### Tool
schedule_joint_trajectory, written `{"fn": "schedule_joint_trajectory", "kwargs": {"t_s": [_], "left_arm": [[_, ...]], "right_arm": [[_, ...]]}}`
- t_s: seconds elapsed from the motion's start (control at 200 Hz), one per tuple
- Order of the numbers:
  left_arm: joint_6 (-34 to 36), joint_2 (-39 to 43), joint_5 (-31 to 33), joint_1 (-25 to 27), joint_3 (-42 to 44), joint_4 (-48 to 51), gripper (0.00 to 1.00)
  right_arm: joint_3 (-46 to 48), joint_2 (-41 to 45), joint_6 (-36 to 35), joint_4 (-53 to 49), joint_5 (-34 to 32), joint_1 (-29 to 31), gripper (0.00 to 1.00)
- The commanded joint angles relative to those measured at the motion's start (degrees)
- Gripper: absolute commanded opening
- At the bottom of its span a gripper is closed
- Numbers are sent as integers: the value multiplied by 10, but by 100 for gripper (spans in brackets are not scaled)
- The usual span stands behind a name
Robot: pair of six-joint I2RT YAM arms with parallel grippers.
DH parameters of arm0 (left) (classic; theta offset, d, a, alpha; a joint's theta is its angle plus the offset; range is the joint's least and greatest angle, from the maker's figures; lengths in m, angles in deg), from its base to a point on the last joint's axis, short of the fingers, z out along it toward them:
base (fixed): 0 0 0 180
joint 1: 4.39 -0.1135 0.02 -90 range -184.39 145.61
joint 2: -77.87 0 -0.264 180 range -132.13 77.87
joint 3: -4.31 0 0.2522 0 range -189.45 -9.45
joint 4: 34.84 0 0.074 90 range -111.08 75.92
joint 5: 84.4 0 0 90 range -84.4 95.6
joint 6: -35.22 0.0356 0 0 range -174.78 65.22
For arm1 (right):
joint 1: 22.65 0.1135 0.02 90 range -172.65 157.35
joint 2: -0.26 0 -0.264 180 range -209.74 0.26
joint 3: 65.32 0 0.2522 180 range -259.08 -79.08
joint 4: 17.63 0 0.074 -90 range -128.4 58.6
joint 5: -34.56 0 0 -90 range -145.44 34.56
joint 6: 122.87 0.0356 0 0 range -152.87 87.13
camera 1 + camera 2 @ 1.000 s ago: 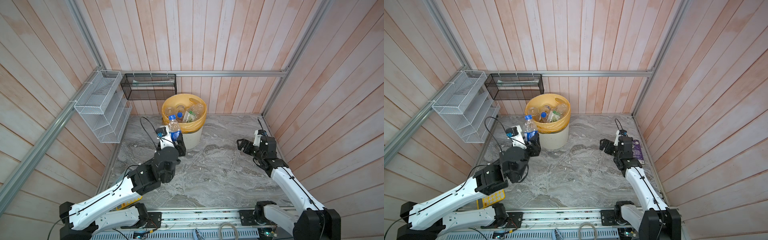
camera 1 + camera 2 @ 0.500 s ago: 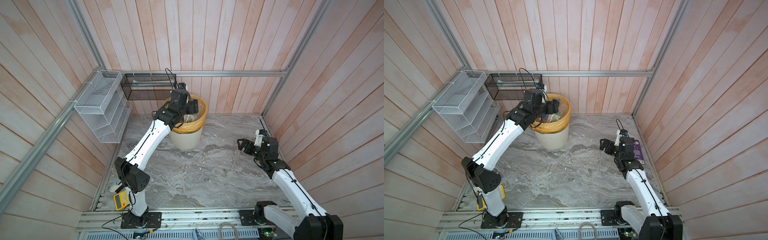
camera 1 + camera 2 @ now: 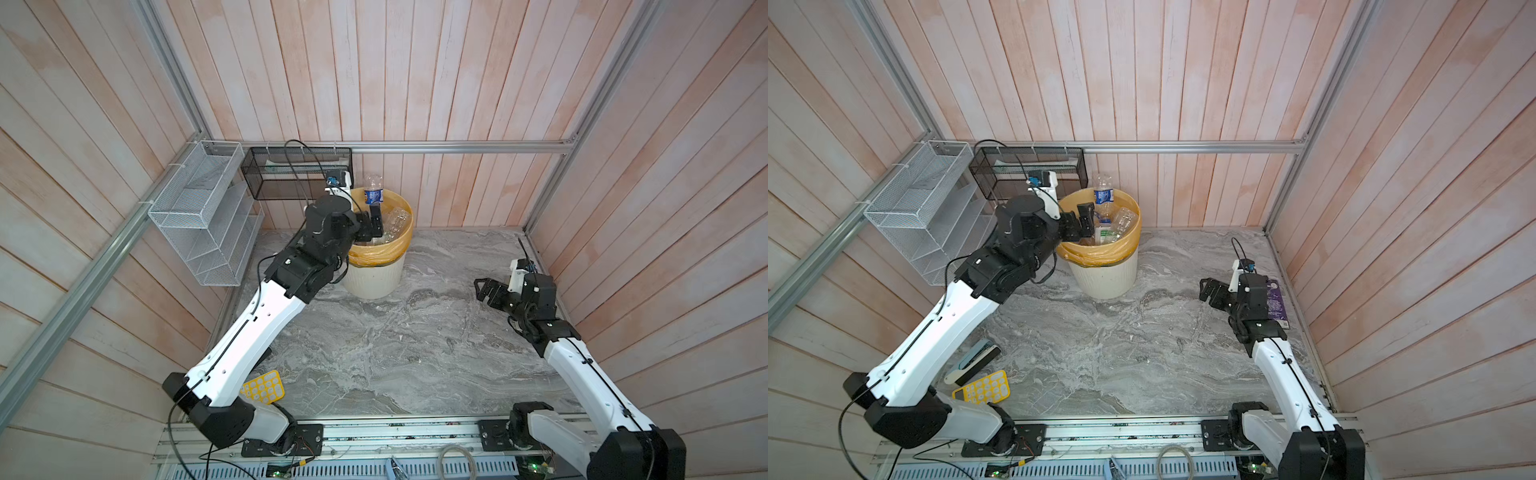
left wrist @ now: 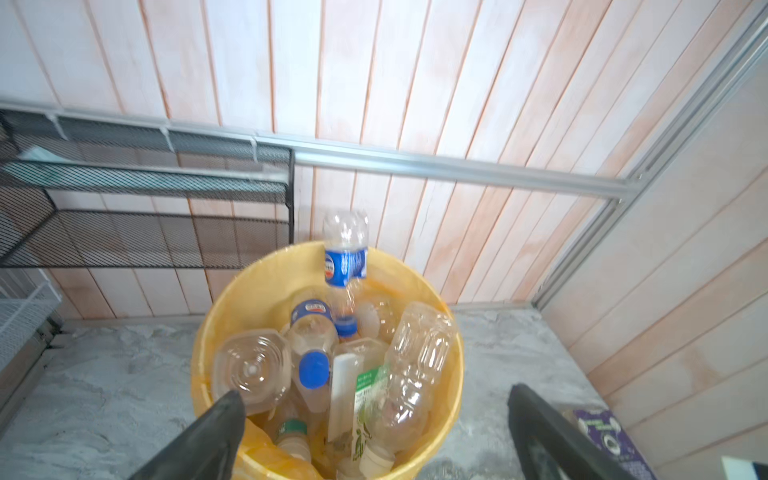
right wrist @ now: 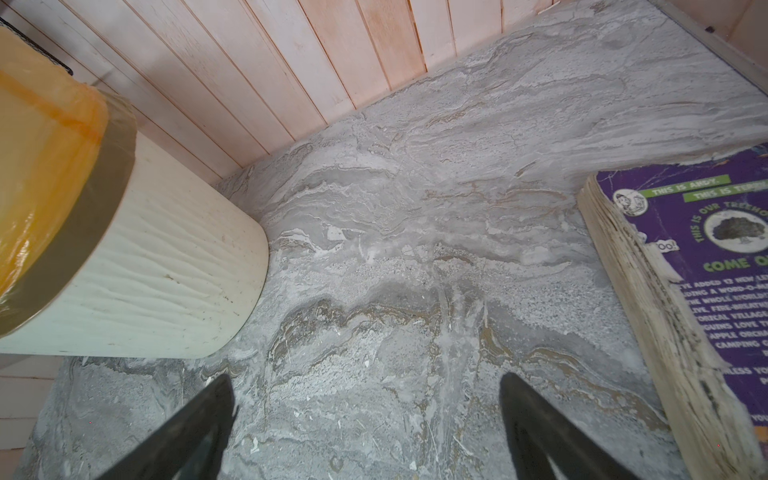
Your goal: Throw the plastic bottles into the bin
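Left gripper (image 4: 376, 403): I see its jaws spread wide with nothing between them, hovering over the near rim of the bin (image 3: 374, 282).
Blue-label bottle (image 4: 345, 266): cap-down in the bin, its base above the rim at the far side and clear of the fingers. I can't tell whether it rests on the pile.
Other plastic bottles (image 4: 415, 353): heaped inside the yellow-orange liner; mostly clear, one blue cap, one green label.
Bin position: upright on the marble table (image 3: 395, 353), by the back wall under the black mesh basket (image 3: 291, 178).
Right gripper (image 5: 365, 382): I see it parted and empty, low over bare marble, well apart from the bin.
Purple book (image 5: 706, 249): flat beside the right gripper.
Yellow calculator (image 3: 982, 388): near the left arm's base.
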Motion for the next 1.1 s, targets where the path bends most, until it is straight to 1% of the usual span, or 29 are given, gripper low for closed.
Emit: {"fn": "schedule_joint_trajectory", "kwargs": {"t_s": [0.0,0.09,0.195,0.29,0.425,0.575,0.685,0.78,0.925,1.095], "left_arm": [[12,15,33,-3,67,-23,100],[5,49,40,-7,122,-35,100],[-23,86,36,-24,185,-33,100],[-50,127,33,-46,256,-38,100],[-70,185,60,-67,361,-54,100],[-96,224,40,-113,452,-52,100],[-72,246,50,-123,513,-87,100],[-54,260,56,-129,555,-127,100],[-26,257,78,-140,601,-180,100],[-4,249,105,-162,650,-241,100]], "right_arm": [[1,0,-24,0,-24,-3,99],[11,5,-41,14,-44,-3,99],[31,16,-59,42,-71,-3,99],[61,27,-75,90,-85,-2,99],[101,40,-106,159,-108,-4,99],[154,48,-137,255,-129,-4,99],[185,35,-150,333,-142,-3,100],[206,7,-156,414,-150,-4,100],[228,-39,-189,506,-161,-3,100],[276,-77,-234,626,-196,-3,100]]}}
